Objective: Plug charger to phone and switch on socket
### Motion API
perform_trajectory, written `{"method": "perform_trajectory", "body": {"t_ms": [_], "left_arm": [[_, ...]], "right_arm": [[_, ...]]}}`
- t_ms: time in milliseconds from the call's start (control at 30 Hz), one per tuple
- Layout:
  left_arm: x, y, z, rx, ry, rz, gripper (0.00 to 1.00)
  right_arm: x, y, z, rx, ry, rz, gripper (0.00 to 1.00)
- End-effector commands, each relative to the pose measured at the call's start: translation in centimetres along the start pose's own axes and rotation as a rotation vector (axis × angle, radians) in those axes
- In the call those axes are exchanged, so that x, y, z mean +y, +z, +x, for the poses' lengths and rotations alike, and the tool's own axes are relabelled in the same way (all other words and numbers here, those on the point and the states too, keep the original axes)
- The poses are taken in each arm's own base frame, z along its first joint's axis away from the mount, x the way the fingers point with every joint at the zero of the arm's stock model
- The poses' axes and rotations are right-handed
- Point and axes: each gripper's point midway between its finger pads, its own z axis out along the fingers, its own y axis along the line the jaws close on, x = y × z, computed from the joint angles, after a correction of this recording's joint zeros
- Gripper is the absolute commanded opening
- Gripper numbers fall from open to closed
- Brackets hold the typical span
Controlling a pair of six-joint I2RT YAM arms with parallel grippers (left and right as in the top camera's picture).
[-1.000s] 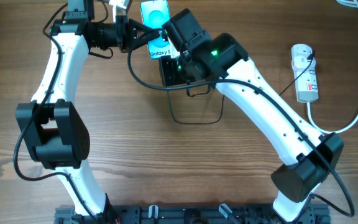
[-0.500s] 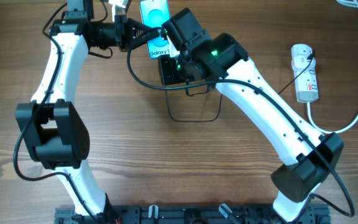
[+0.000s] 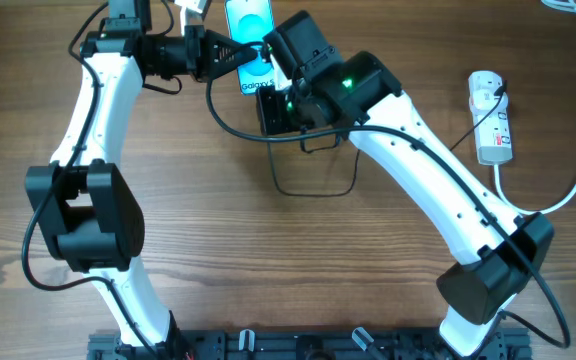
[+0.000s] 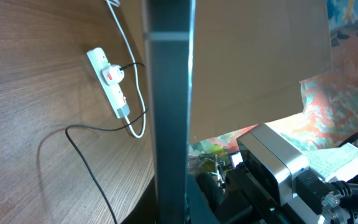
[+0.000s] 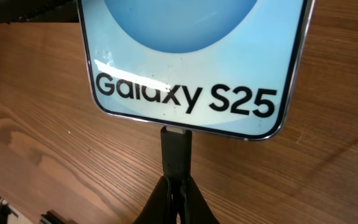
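**At the far edge of the table, connector meets phone**

Up by the middle of the far edge, the phone lies with its white text strip facing the near side. The charger has its connector tip touching the middle of the phone's bottom edge. Whether it is fully seated cannot be told.

The right pincer is clenched on the connector body just behind the tip. That looks like the right place to hold it. The plug is small and stiff, while the thin cable behind it is limp and would probably buckle if pushed.

The left pincer meets the phone's left long side. Its wrist view shows the phone edge-on through the middle of the frame, so it appears to be clamped on the phone. The phone is rigid, with smooth glass that is likely slippery and easy to mark, so its long edges are the safer hold.

The left arm runs up the table's left side and bends inward at the far edge. The right arm stretches diagonally from the near right corner. The socket lies well apart, near the right edge.
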Motion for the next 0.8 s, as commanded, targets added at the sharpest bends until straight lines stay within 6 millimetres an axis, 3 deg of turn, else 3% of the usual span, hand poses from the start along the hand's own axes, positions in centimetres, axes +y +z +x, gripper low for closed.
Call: {"method": "perform_trajectory", "body": {"t_ms": [0, 267, 333, 367, 400, 533, 600, 667, 767], "left_arm": [[-1.7, -0.1, -0.1, 0.004, 0.053, 0.057, 0.04], [-1.7, 0.8, 0.3, 0.022, 0.045, 0.052, 0.04], [-0.5, 0.8, 0.3, 0.016, 0.029, -0.020, 0.04], [0.2, 0.8, 0.4, 0.013, 0.015, -0.055, 0.04], [0.8, 0.7, 0.4, 0.011, 0.004, -0.092, 0.04], [2.7, 0.4, 0.5, 0.005, -0.019, -0.201, 0.04], [4.9, -0.2, 1.1, 0.007, -0.068, -0.332, 0.04], [6.7, -0.2, 2.4, 0.036, -0.140, -0.415, 0.04], [9.7, 1.1, 5.5, 0.133, -0.250, -0.524, 0.04]], "right_arm": [[-0.5, 0.4, -0.5, -0.008, 0.008, 0.005, 0.04], [-0.8, 0.4, -1.1, -0.030, 0.010, 0.005, 0.07], [-0.9, 0.4, -0.9, -0.020, 0.011, 0.010, 0.50], [-1.0, 0.4, -0.7, -0.013, 0.013, 0.013, 0.64], [-1.0, 0.4, -0.5, -0.006, 0.014, 0.015, 0.70], [-0.9, 0.4, 0.3, 0.031, 0.019, 0.002, 0.79], [-1.3, 0.3, 1.5, 0.078, 0.030, 0.021, 0.85], [-1.8, 0.2, 2.6, 0.123, 0.041, 0.043, 0.99], [-3.2, -0.1, 3.9, 0.172, 0.053, 0.113, 1.00]]}}
